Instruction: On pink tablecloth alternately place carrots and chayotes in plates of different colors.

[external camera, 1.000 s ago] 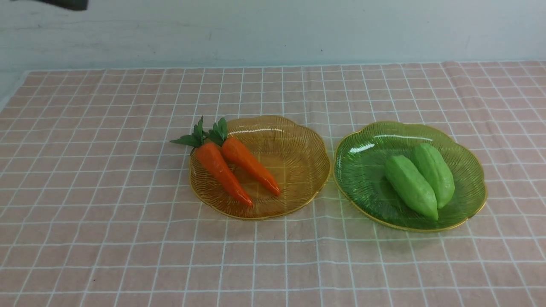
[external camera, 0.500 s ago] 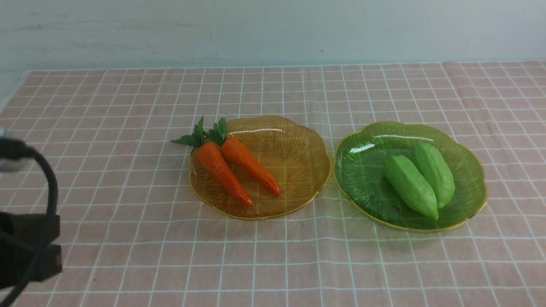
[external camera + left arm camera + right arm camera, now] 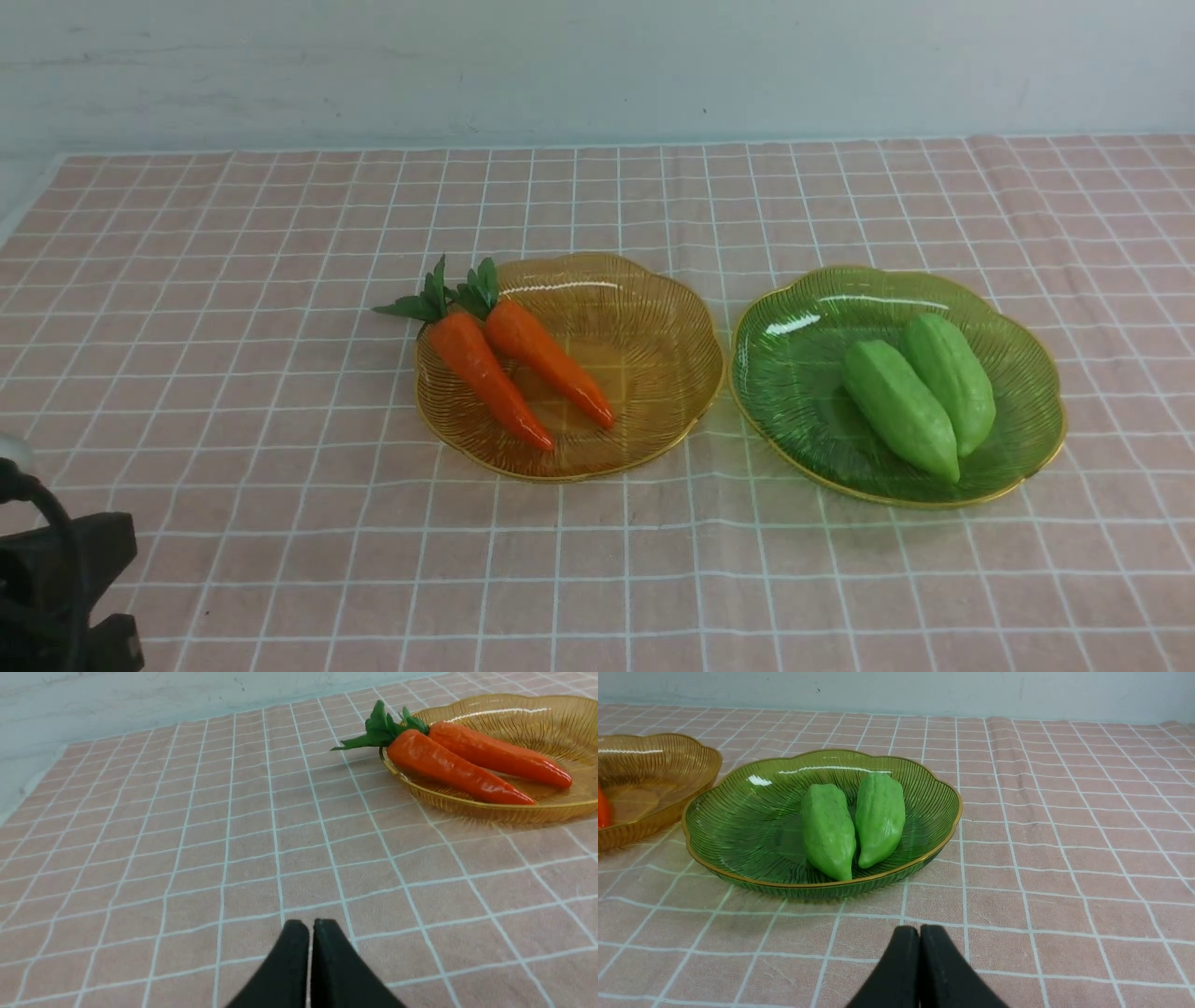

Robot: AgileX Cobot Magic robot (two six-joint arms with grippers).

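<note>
Two orange carrots (image 3: 504, 362) with green tops lie side by side in the amber-yellow plate (image 3: 653, 373), also seen in the left wrist view (image 3: 467, 763). Two light-green chayotes (image 3: 920, 392) lie side by side in the green plate (image 3: 794, 373), also seen in the right wrist view (image 3: 852, 821). Both plates stand on the pink tablecloth (image 3: 280, 467). My left gripper (image 3: 310, 926) is shut and empty, low over the cloth, well short of the amber plate (image 3: 514, 807). My right gripper (image 3: 920, 931) is shut and empty, near the green plate (image 3: 738, 826).
A pale wall runs behind the table's far edge. The cloth's left edge shows at the far left (image 3: 28, 205). Part of my left arm with a black cable (image 3: 56, 579) shows at the lower left of the front view.
My left arm has dropped lower and further toward the lower left corner of the front view. The carrots, chayotes and plates have not moved.
</note>
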